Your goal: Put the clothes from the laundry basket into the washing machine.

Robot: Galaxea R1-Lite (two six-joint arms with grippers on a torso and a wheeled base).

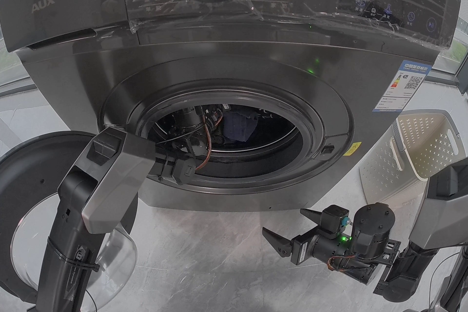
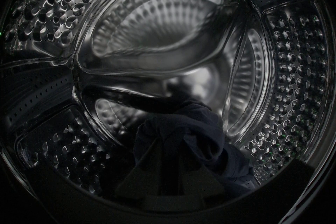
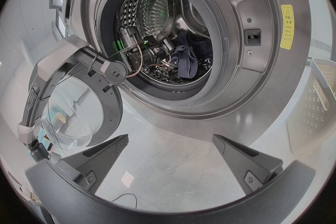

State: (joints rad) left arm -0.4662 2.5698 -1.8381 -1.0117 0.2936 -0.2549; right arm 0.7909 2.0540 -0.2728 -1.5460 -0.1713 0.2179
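Left arm is through the washer [image 1: 341,79] opening, left gripper [image 2: 170,142] deep in the drum [image 2: 157,35]. Fingers [image 2: 154,165] are clamped on a dark blue cloth [image 2: 189,123]: fabric is bunched at the tips and drapes down over them. From the right wrist view the cloth [image 3: 185,60] hangs off the left gripper [image 3: 173,55] low in the drum, and more dark fabric [image 3: 204,51] lies just behind it. Can't tell if the held piece touches the drum wall. Door [image 1: 29,171] is swung fully open on the robot's left, glass bowl facing out. Right gripper [image 1: 284,222] hovers over the floor [image 1: 209,249] in front of the washer, below the opening and to its right. Its fingers [image 3: 115,146] are spread wide with nothing between them. Basket [image 1: 424,147] is white, perforated and tilted, on the robot's right just beside the washer's front corner, near the right arm.
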